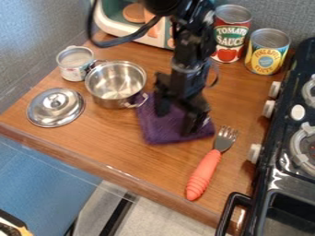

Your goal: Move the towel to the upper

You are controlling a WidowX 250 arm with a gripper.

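- Towel [161, 131]: dark purple cloth, spread mostly flat, slightly rumpled; upper and right parts partly blocked from view.
- Laid askew on the brown wooden counter [117, 140], between pot [115, 85] and fork [204, 173].
- Upper left edge set just beside the pot's handle; right corner placed just beside the fork's tines.
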